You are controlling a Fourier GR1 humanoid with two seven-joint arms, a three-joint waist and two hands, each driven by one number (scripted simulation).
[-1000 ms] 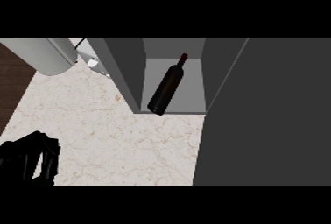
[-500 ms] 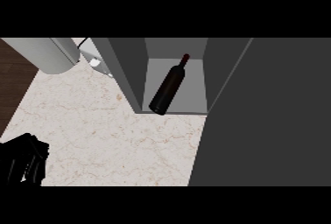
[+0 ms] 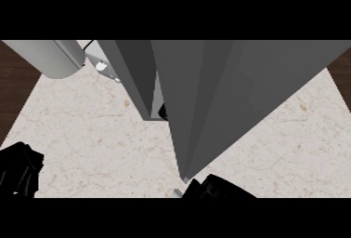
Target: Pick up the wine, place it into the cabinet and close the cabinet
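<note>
At the kitchen worktop: the flat, matte grey cabinet door (image 3: 240, 93) stands only partly closed, well out from the mouth of the tall grey cabinet (image 3: 133, 79), its smooth panel narrowing to a point near the view's lower edge. Through the gap between door and cabinet wall we see only a dark sliver of the dark glass wine bottle (image 3: 162, 111), which sits inside the cabinet and is otherwise hidden by the door.

The black right hand (image 3: 216, 188) sits just beside the door's lower corner, which we judge to be the place from which to push the panel home. It shows only as a dark mass, and we cannot tell whether it is open or closed. The black left hand (image 3: 19, 173) shows at the lower left, well apart from the cabinet. We cannot tell its state either.

The pale, marble-veined stone worktop (image 3: 89, 130) spreads around the cabinet's foot. A smooth light-grey cylinder (image 3: 44, 58) lies at the upper left, with a small white object (image 3: 101, 66) between it and the cabinet.

We judge the placing done and the closing still under way.
</note>
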